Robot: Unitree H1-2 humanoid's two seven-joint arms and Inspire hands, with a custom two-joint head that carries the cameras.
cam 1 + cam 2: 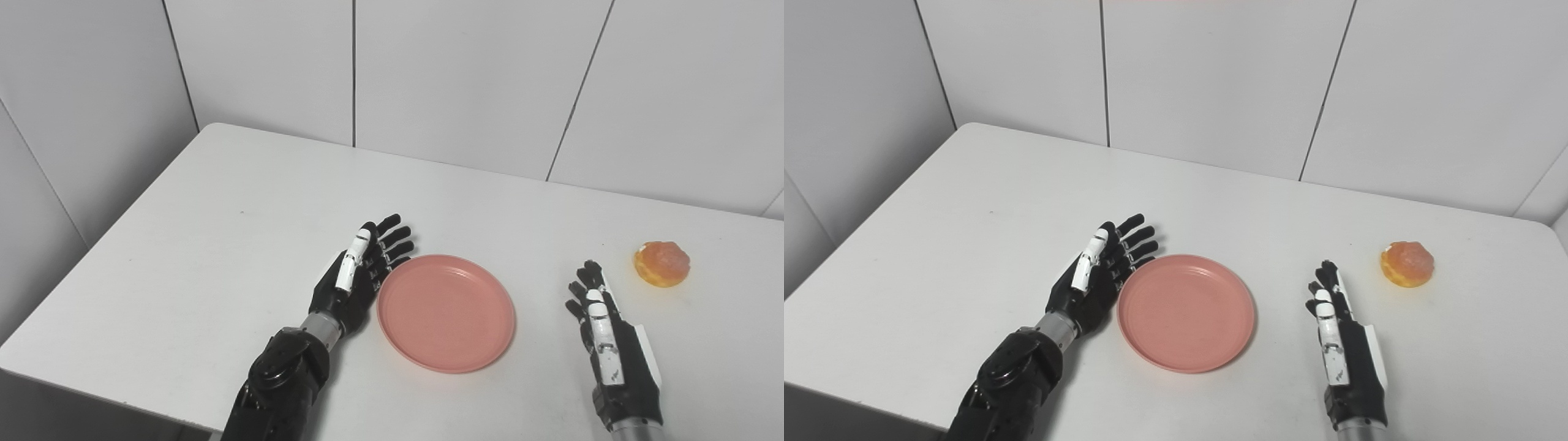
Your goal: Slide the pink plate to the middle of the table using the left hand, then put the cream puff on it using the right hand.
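A round pink plate point(446, 312) lies flat on the white table point(245, 202), near its front middle. My left hand point(358, 272) is open, fingers straight, edge-on against the plate's left rim. My right hand point(603, 334) is open and empty, resting right of the plate with a gap between them. An orange-glazed cream puff point(661, 263) sits on the table beyond and to the right of my right hand, apart from its fingertips. The plate holds nothing.
White wall panels point(465, 79) stand close behind the table. The table's left edge runs diagonally from the back corner point(211, 125) to the front corner point(6, 358).
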